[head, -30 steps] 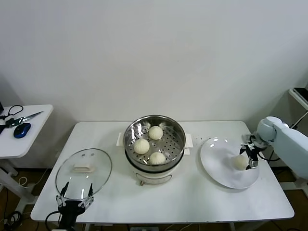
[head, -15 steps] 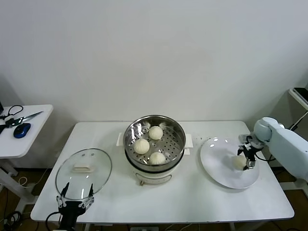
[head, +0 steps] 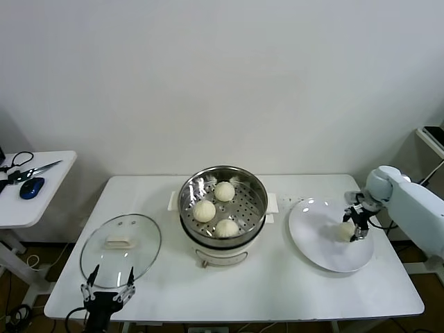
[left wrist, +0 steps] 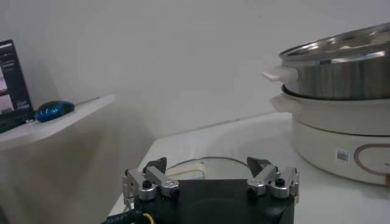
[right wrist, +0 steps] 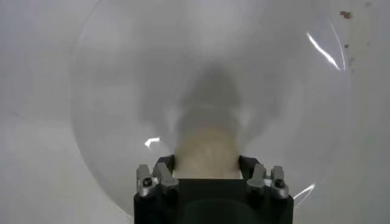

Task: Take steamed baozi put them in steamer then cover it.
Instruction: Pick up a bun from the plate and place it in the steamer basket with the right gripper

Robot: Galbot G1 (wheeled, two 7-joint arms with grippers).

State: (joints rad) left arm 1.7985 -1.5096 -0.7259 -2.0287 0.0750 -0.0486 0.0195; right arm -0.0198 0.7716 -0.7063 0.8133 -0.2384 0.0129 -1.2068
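Closing since before, right gripper pinches a smooth cream baozi.

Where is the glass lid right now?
In the head view, the cover lies flat on the table's left side, beside the steamer, near the left gripper.

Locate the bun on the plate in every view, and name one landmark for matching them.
Head view: bun on the plate, in the right gripper, right of the steamer.
Left wrist view: not in it.
Right wrist view: bun between the fingers, low centre.
Shared landmark: the plate.
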